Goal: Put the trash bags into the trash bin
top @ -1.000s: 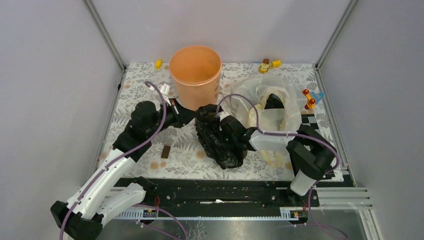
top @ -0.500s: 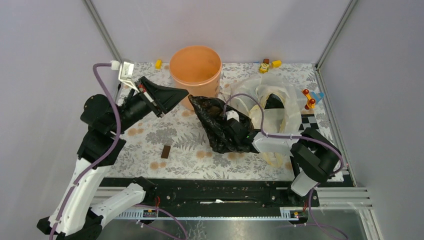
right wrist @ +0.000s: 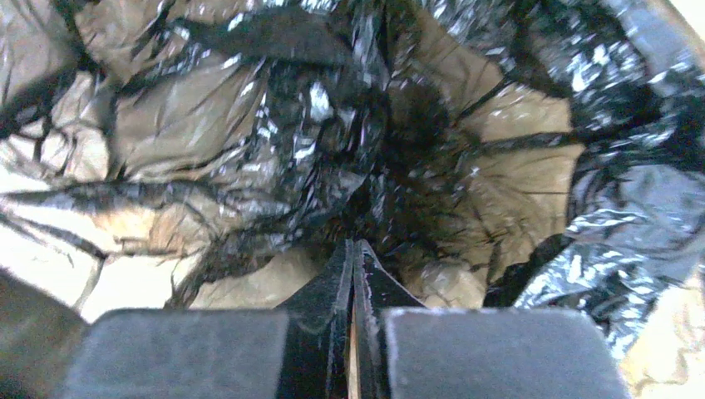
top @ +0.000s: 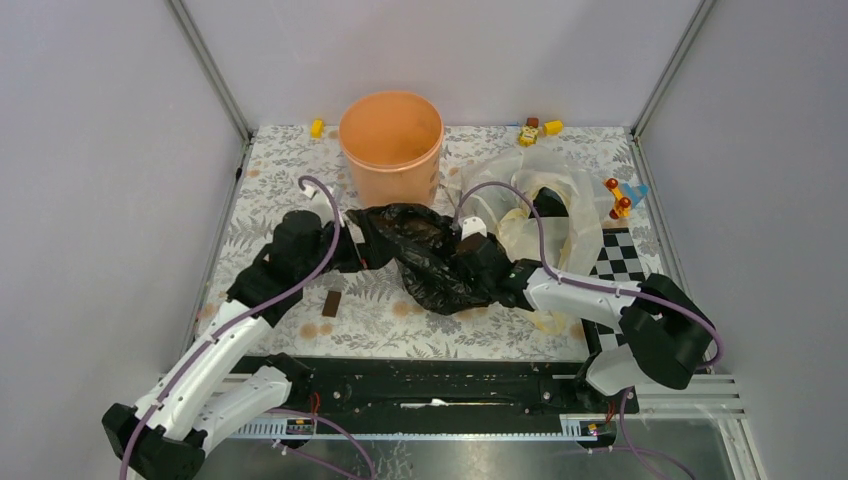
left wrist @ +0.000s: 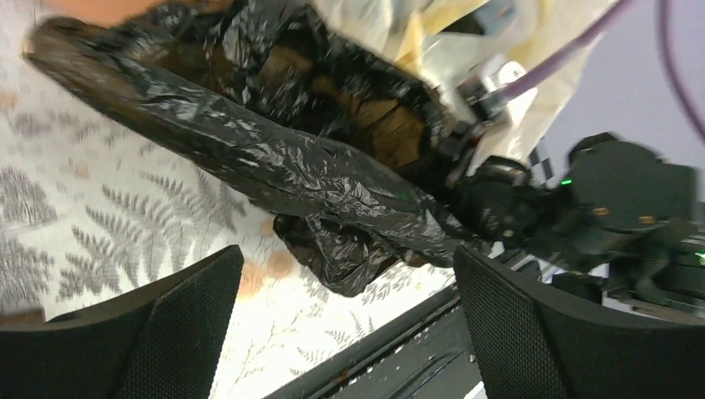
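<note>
The peach-orange trash bin point(top: 390, 145) stands upright at the back of the mat. A crumpled black trash bag point(top: 425, 255) lies just in front of it, stretched left to right. My right gripper point(top: 462, 258) is buried in its folds. In the right wrist view the fingertips point(right wrist: 353, 249) are pressed together, shut on the black film point(right wrist: 249, 133). My left gripper point(top: 352, 245) is at the bag's left end. It stands wide open point(left wrist: 347, 259), with the bag point(left wrist: 274, 158) just beyond its pads and nothing between them. A translucent white trash bag point(top: 550, 215) lies to the right.
A small brown block point(top: 331, 303) lies on the fern-patterned mat point(top: 270, 170) near the left arm. Small toys sit at the back: a yellow one point(top: 317, 128), a yellow-brown group point(top: 532, 131), and a red-blue one point(top: 620, 198) by the right wall. A checkerboard point(top: 617, 258) lies at the right.
My left arm rose toward the bin, then came back down to the bag's left end, and its jaws opened. The right arm drew back a little to the right and the black bag spread out.
</note>
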